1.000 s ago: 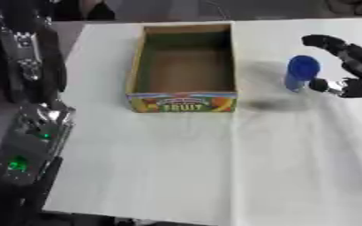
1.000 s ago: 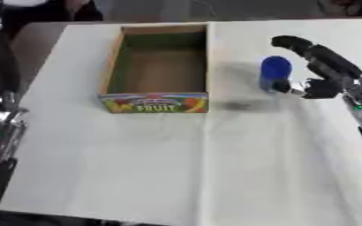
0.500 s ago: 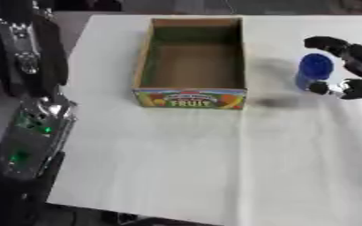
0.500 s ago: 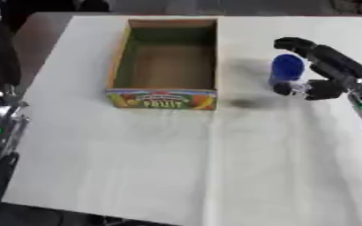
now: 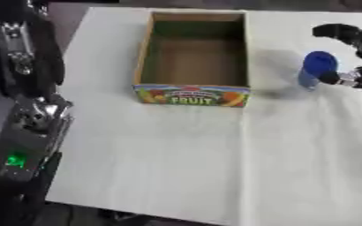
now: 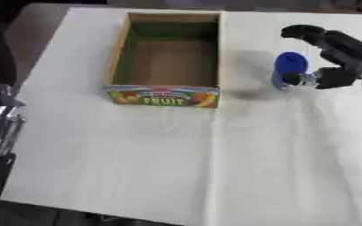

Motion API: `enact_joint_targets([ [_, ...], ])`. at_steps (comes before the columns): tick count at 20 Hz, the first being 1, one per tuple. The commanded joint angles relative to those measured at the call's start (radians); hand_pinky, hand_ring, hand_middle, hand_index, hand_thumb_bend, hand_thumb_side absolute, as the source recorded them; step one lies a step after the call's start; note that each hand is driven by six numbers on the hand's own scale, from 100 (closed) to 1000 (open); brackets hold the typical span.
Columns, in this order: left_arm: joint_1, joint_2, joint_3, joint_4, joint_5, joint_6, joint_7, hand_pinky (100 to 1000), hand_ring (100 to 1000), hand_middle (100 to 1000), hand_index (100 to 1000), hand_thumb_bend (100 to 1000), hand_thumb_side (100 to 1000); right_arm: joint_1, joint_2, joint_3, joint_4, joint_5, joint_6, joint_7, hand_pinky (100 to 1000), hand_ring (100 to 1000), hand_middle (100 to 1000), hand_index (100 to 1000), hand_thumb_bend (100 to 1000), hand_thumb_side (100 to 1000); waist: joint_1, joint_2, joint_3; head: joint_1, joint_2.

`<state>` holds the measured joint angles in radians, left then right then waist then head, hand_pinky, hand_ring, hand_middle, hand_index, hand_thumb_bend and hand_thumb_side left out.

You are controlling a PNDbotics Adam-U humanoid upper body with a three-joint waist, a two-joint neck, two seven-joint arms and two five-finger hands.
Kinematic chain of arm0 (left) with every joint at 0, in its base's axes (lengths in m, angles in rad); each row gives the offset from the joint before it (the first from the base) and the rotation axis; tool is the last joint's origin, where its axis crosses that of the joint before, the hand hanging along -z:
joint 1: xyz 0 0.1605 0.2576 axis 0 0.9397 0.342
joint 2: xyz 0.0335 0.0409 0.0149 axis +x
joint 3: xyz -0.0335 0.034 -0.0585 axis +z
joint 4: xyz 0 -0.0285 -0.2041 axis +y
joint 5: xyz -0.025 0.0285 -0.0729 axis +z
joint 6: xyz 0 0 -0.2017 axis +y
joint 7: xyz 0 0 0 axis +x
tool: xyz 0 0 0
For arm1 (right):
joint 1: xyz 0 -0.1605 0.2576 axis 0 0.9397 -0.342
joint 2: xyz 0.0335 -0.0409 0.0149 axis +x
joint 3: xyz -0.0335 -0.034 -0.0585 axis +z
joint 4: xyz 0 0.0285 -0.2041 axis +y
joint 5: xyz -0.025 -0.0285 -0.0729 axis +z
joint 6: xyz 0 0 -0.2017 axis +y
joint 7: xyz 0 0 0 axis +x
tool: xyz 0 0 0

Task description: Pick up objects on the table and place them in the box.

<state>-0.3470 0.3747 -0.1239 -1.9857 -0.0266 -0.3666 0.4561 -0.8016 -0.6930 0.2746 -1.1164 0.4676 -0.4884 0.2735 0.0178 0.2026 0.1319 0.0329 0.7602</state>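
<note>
You get bright, even light here. The white table (image 6: 277,167) looks very pale and a bit washed out, but there is no hard glare. Both pictures are soft and blurry all over. The word on the fruit box (image 5: 192,95) is fuzzy. The blue container (image 6: 288,69) has smeared edges. The right hand (image 6: 335,57) is a dark blur with no fine detail. Soft grey shadows lie on the table just right of the box and under the container. The left arm (image 5: 22,88) is dark and blurry too.
</note>
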Motion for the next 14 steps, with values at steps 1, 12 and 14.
enact_joint_targets([
  [1,-0.018,0.009,-0.001,-0.014,0.004,-0.001,-0.007,886,739,929,887,421,829,-0.025,-0.038,-0.019,-0.014,-0.007,0.004,0.012,996,975,963,975,697,927,-0.004,-0.009,0.006,-0.024,-0.022],
  [12,-0.022,0.009,-0.003,-0.014,0.004,-0.004,-0.012,887,738,930,885,418,831,-0.039,-0.043,-0.029,0.004,0.032,0.004,0.025,1000,984,968,972,694,919,-0.011,0.007,0.01,-0.093,-0.038],
  [14,-0.024,0.009,-0.003,-0.014,0.004,-0.004,-0.013,887,738,931,885,418,831,-0.047,-0.044,-0.032,0.014,0.047,0.004,0.033,1000,986,969,971,692,910,-0.012,0.011,0.013,-0.102,-0.041],
])
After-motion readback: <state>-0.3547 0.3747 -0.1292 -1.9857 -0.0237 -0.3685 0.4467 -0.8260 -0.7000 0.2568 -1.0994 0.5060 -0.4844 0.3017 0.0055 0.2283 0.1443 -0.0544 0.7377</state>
